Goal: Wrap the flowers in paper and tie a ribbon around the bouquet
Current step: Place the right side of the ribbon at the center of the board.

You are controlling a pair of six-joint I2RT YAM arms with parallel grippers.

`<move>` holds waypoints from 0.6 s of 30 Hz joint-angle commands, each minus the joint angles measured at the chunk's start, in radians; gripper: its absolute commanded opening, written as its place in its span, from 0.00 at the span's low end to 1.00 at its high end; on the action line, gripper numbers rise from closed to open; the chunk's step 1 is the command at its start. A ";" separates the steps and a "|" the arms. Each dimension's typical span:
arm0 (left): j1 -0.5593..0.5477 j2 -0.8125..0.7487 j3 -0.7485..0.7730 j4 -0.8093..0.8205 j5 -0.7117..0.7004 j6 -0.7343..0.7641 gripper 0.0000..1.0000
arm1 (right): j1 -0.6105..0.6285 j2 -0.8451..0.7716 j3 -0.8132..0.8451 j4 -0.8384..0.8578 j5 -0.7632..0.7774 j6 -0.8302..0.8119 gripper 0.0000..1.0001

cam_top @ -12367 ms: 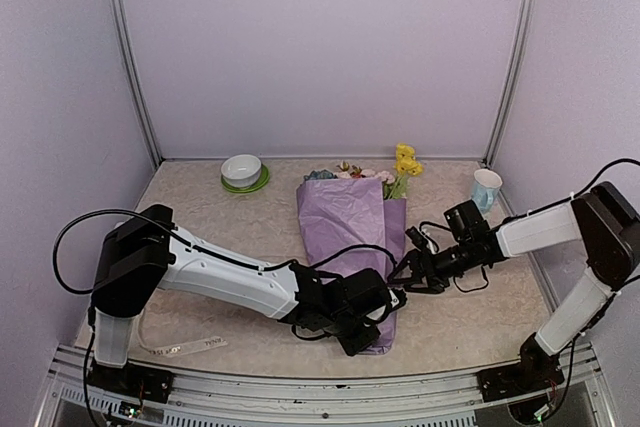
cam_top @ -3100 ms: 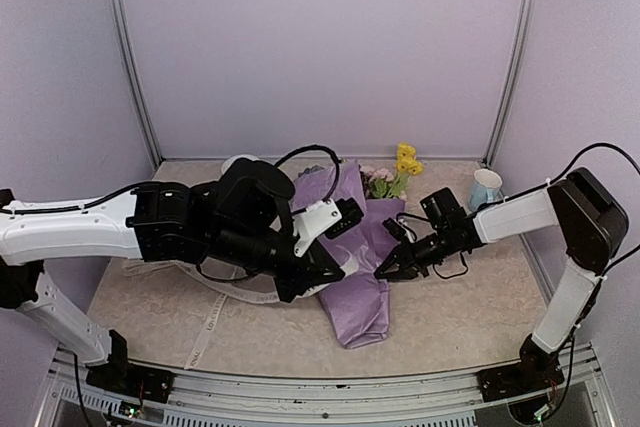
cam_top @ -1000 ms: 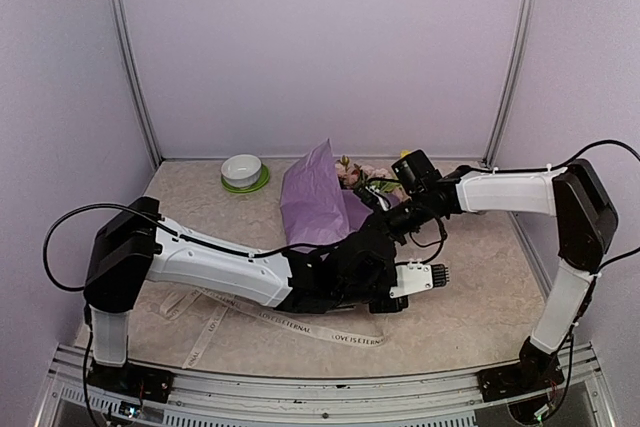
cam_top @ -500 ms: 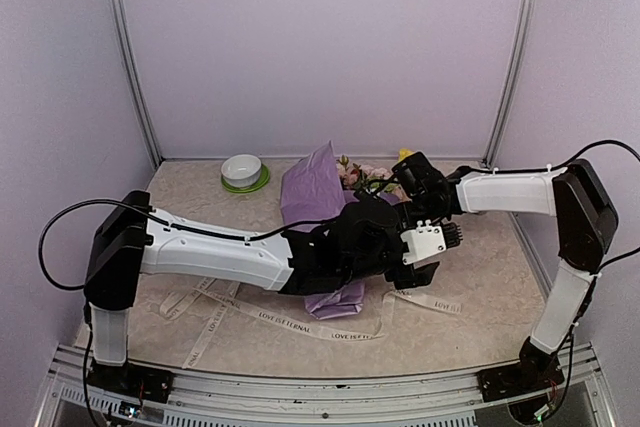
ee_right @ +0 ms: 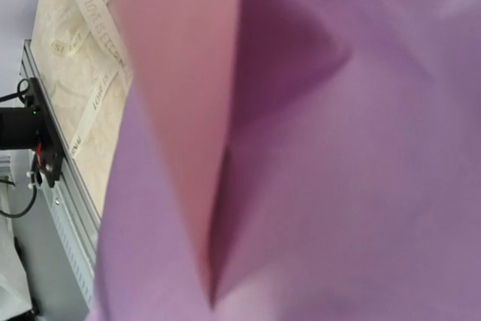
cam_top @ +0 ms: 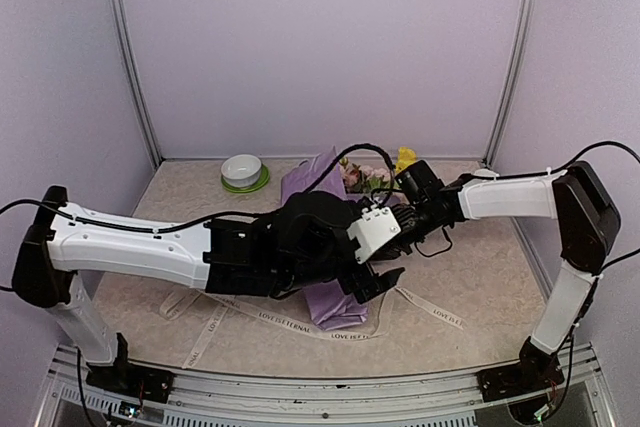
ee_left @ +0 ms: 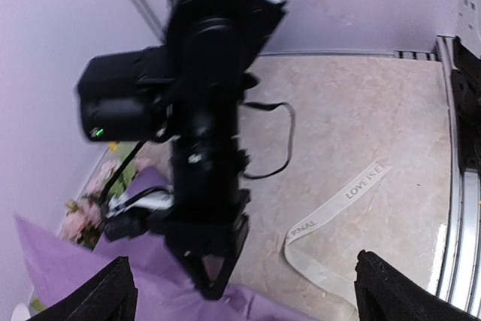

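The bouquet lies mid-table, a cone of lilac paper with the flowers showing at its far end. The cream ribbon runs along the table by the cone's narrow end. Its lettered right end lies loose on the table. My left gripper hovers open over the cone with nothing between its fingers. In the left wrist view my right gripper is shut, its tip down on the paper. Folds of the paper fill the right wrist view and hide the right fingers.
A white bowl on a green saucer stands at the back left. The metal front rail borders the table's near edge. Lilac walls close in the back and sides. The left arm spans the table from left to centre.
My left gripper has opened and let go of the ribbon, whose right end now lies on the table. The left arm has lifted. The right gripper stays on the paper.
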 commanded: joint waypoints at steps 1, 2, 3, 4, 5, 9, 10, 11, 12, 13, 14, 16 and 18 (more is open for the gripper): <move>-0.047 -0.081 -0.159 -0.087 -0.258 -0.249 0.99 | 0.019 -0.054 -0.054 0.084 -0.028 0.071 0.00; -0.050 -0.086 -0.182 -0.112 -0.273 -0.292 0.99 | 0.023 -0.060 -0.071 0.107 -0.034 0.090 0.00; -0.050 -0.089 -0.208 -0.127 -0.283 -0.332 0.99 | 0.026 -0.067 -0.090 0.133 -0.040 0.109 0.00; -0.056 -0.090 -0.241 -0.133 -0.288 -0.362 0.99 | 0.028 -0.074 -0.108 0.162 -0.043 0.132 0.00; -0.071 -0.092 -0.276 -0.126 -0.298 -0.373 0.99 | 0.031 -0.082 -0.126 0.204 -0.050 0.164 0.00; -0.175 -0.100 -0.425 -0.001 -0.353 -0.314 0.99 | 0.040 -0.091 -0.163 0.250 -0.060 0.198 0.00; -0.183 -0.100 -0.460 0.044 -0.346 -0.289 0.99 | 0.043 -0.092 -0.170 0.257 -0.060 0.204 0.00; -0.187 -0.096 -0.495 0.090 -0.352 -0.263 0.99 | 0.045 -0.093 -0.180 0.269 -0.061 0.212 0.00; -0.190 -0.081 -0.519 0.135 -0.368 -0.239 0.99 | 0.049 -0.095 -0.190 0.281 -0.064 0.221 0.00; -0.196 -0.067 -0.532 0.172 -0.394 -0.208 0.99 | 0.054 -0.096 -0.197 0.288 -0.063 0.228 0.00; -0.210 -0.054 -0.538 0.211 -0.422 -0.187 0.99 | 0.059 -0.097 -0.201 0.290 -0.061 0.231 0.00; -0.230 -0.031 -0.547 0.275 -0.445 -0.148 0.99 | 0.070 -0.100 -0.209 0.294 -0.055 0.240 0.00; -0.246 -0.002 -0.562 0.339 -0.474 -0.122 0.99 | 0.077 -0.105 -0.217 0.308 -0.057 0.253 0.00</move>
